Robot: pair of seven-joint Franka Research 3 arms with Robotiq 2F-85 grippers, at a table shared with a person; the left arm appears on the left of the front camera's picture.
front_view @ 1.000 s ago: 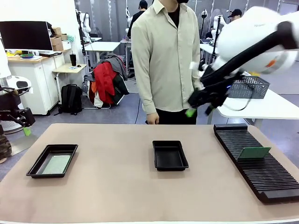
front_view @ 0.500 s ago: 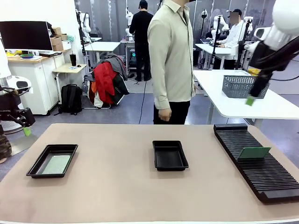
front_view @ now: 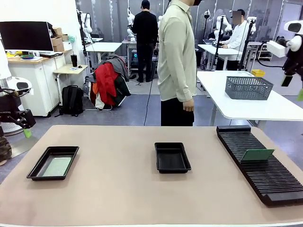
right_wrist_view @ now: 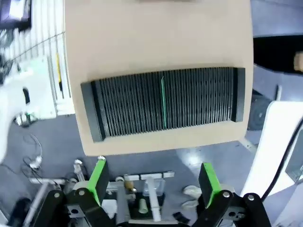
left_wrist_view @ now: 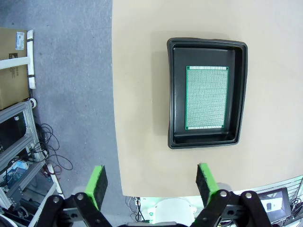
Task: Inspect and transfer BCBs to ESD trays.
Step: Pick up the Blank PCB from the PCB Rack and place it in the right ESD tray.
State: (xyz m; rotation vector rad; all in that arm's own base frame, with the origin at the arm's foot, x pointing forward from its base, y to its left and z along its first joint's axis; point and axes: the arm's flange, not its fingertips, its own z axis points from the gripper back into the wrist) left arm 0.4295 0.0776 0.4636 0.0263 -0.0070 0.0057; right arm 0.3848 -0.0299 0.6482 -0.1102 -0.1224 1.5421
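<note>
Black ESD trays number two, green BCBs two.

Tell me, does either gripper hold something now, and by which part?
Nothing is held: the left gripper and the right gripper are both open, with nothing between their fingers.

Left gripper: black linkage body, with silver screws just below the green pads on its fingers. Right gripper looks alike, black with screw heads beneath green pads. Person wears a pale long-sleeved shirt and dark trousers.
</note>
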